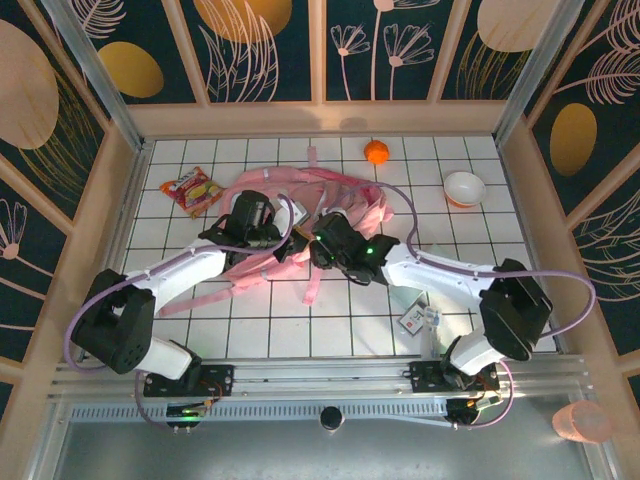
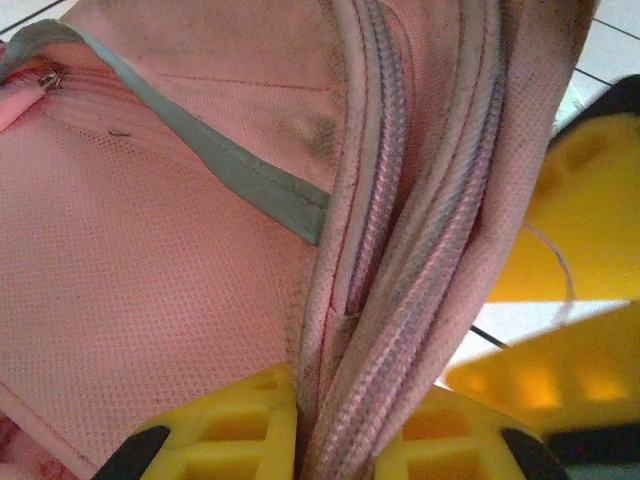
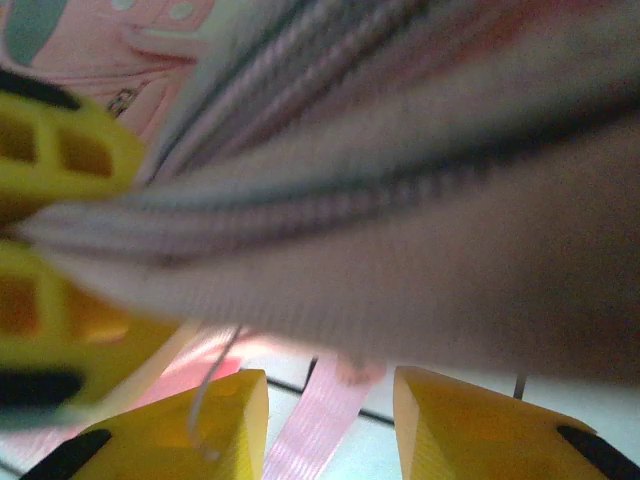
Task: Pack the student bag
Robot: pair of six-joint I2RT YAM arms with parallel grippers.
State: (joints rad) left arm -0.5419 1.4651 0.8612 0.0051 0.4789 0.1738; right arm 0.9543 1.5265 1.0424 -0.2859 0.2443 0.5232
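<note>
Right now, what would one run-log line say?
left gripper: shut on student bag zipper edge | right gripper: open, close to bag | bag: lying on table

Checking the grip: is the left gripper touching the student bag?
Touching. The left wrist view shows the left gripper clamped on a fold of the student bag.

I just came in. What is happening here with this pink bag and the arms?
The robot is working on the student bag, which lies in the middle of the table. The left tool is shut on the bag's zipper edge. The right tool stands open close to that edge, gripping nothing. A snack packet, a round orange object and a white bowl lie on the table around the bag, not packed yet.
</note>
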